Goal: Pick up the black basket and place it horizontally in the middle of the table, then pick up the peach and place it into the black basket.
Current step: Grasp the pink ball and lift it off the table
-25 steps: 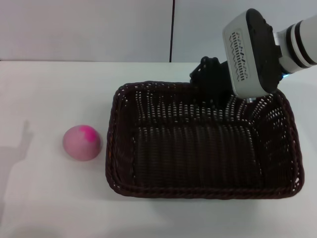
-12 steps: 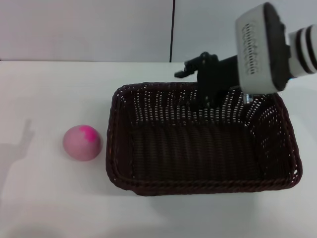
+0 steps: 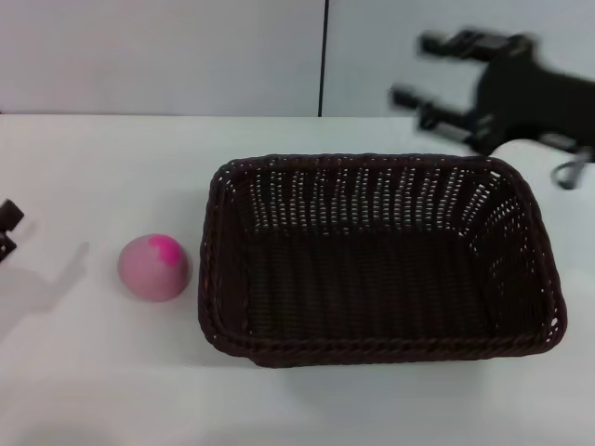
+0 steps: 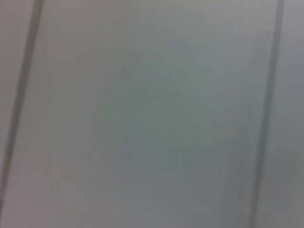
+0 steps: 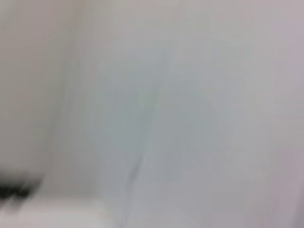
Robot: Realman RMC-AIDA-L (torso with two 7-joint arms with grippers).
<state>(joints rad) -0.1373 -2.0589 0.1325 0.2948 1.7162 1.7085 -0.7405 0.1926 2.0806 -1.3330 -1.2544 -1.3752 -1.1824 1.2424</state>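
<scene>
Large rectangular woven wicker basket, very dark brown-black [image 3: 381, 260] — rounded corners, braided rim, open-weave sloping sides with pale table showing through the gaps. Seated flat, long side running left to right, on the wide plain white flat tabletop [image 3: 102, 372], right of centre. Empty; nothing touching it.

Small round pale-pink peach [image 3: 153, 268] — bright magenta patch on its upper side, far smaller than the basket. Resting on the tabletop just beside the basket's left end, apart from it.

Right gripper, black [image 3: 423, 70] — raised clear above and behind the basket's far right corner, against the grey back wall. Two fingers [image 3: 446, 44] spread well apart, pointing toward the robot's left, grasping nothing. Motion-blurred.

Left gripper, black [image 3: 7, 228] — only a small part seen at the left edge of the head view, raised over the tabletop, well apart from the peach, shadow cast on the white surface beside it. Jaw state not discernible.

Both wrist views: blurred pale grey surfaces with faint dark seams, and a blurred black shape at the lower left edge of the right one; nothing identifiable.
</scene>
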